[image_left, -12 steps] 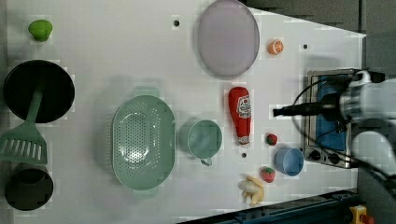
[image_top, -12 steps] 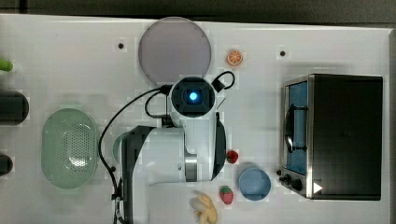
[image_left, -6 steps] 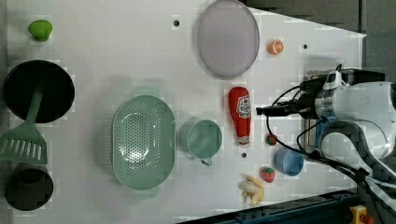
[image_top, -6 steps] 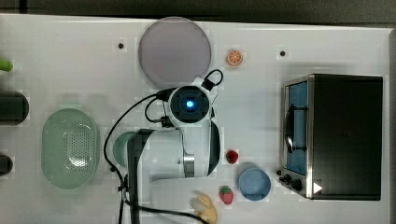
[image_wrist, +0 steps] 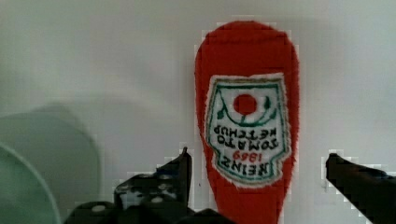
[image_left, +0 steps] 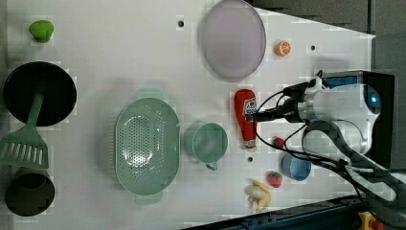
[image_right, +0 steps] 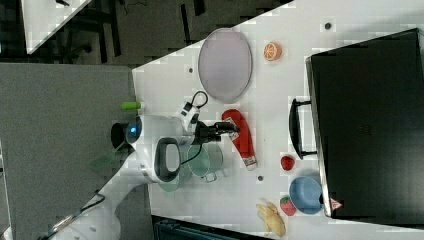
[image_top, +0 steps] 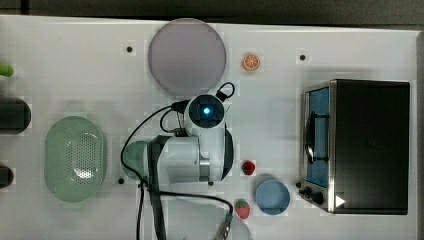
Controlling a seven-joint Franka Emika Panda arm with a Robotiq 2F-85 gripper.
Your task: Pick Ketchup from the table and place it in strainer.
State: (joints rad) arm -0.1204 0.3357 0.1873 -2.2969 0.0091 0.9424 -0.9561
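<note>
The ketchup [image_left: 245,117] is a red bottle with a white label, lying flat on the white table between the green cup and the arm. In the wrist view the ketchup [image_wrist: 247,126] lies lengthwise between my two dark fingers. My gripper [image_wrist: 259,161] is open, with one finger on each side of the bottle and a gap to it on both. The left view shows the gripper [image_left: 253,115] over the bottle's middle, as does the right view, gripper [image_right: 230,127] over ketchup [image_right: 241,135]. The pale green strainer [image_top: 48,160] sits empty at the top view's left, strainer [image_left: 119,143].
A round green cup [image_left: 207,141] stands between strainer and ketchup. A purple plate [image_top: 187,56] and an orange slice [image_top: 251,62] lie beyond. A black oven [image_top: 367,145], a blue bowl [image_top: 272,196], two strawberries [image_top: 248,167], a banana [image_left: 258,194] and a black pan with spatula [image_left: 38,93] are around.
The arm has come down, bringing the gripper from high above the ketchup to closer over it. The jaws stayed open and the bottle has not moved.
</note>
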